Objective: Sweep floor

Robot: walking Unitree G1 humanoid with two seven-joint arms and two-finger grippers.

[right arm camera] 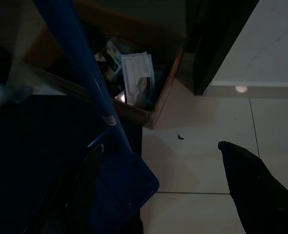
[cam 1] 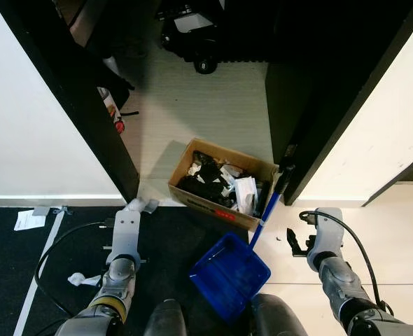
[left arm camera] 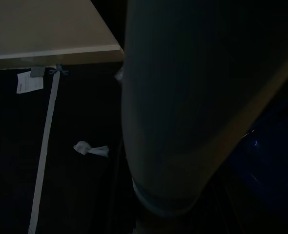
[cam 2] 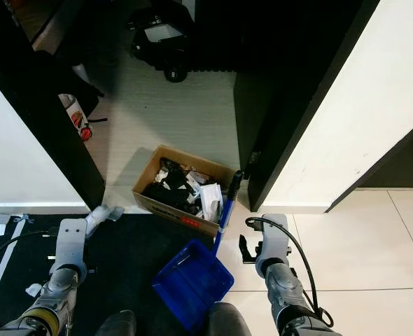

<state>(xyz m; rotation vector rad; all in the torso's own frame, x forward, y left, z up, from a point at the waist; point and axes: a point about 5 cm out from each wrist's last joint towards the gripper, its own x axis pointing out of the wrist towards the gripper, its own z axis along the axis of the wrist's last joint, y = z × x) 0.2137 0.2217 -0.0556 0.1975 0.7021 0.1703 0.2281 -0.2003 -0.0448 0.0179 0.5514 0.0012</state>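
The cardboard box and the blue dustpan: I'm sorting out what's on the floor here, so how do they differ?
The cardboard box is brown with upright walls; the blue dustpan is a shallow tray with a long blue handle leaning up past the box. The box is crammed with black and white rubbish; the dustpan looks empty. The box sits mostly on the pale floor in the doorway; the dustpan lies nearer the robot, mainly on the dark mat. Both are open-topped.

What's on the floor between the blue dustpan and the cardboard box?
Nothing loose: the dustpan sits right against the box, its blue handle leaning past the box corner, in the eye views.
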